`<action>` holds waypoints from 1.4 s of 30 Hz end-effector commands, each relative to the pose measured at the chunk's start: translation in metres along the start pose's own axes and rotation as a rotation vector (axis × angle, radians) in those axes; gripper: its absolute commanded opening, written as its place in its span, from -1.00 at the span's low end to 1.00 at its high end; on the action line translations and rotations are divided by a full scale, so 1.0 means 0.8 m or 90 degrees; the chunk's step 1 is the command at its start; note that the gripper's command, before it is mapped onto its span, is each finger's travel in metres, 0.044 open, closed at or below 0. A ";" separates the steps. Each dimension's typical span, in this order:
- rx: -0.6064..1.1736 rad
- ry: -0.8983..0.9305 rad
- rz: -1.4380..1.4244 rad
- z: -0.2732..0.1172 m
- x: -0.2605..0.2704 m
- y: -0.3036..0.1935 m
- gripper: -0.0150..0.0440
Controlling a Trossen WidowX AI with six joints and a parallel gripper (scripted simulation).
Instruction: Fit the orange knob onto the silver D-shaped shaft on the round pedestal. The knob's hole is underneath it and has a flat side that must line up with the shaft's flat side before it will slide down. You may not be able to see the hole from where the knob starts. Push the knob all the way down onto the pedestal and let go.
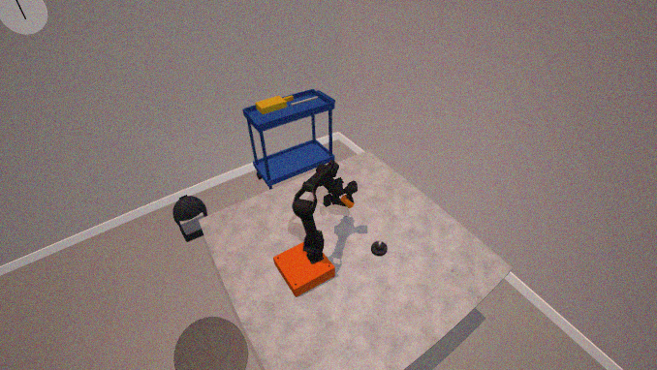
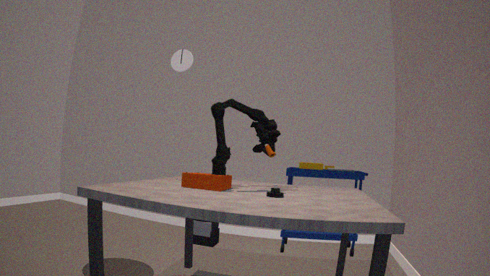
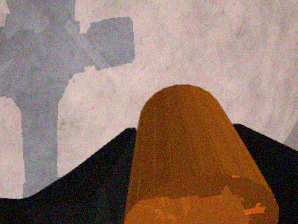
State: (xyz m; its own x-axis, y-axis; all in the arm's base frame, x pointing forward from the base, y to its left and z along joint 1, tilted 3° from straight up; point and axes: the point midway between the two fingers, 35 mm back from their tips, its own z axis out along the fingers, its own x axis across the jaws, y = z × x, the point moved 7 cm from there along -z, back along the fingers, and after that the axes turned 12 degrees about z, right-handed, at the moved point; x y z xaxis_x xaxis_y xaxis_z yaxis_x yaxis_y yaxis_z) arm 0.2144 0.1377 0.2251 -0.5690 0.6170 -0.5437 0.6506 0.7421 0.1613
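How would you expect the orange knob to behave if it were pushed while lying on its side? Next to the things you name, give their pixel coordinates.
The orange knob (image 1: 347,201) (image 2: 269,150) (image 3: 182,145) would probably roll, given its rounded, elongated body. It seems stiff, showing no visible squashing between the end effector's fingers.

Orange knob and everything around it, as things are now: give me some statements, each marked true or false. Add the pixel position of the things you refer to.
1. The gripper (image 1: 340,200) (image 2: 266,148) is shut on the orange knob (image 1: 347,201) (image 2: 269,150) (image 3: 182,145). True.
2. The knob is seated on the round pedestal (image 1: 379,250) (image 2: 274,194). False: it is held in the air, away from it.
3. The knob is tilted. True.
4. The arm's base block (image 1: 297,268) (image 2: 206,181) is blue. False: it is orange.
5. A yellow object (image 1: 271,105) (image 2: 311,166) lies on the cart's top shelf (image 1: 291,117) (image 2: 325,173). True.
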 end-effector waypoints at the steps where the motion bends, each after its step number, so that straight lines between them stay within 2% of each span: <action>1: -0.017 -0.065 0.004 -0.013 0.003 0.000 -0.49; 11: -0.044 -0.191 0.005 -0.032 0.012 0.001 -0.49; 29: -0.060 -0.269 0.005 -0.026 0.027 -0.002 -0.49; 42: -0.053 -0.246 0.002 -0.027 0.025 -0.002 -0.49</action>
State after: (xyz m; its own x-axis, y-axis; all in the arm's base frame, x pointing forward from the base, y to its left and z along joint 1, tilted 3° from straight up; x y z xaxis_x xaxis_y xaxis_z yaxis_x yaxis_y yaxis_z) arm 0.1911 0.1544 0.2314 -0.3262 0.4877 -0.8098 0.6008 0.7683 0.2207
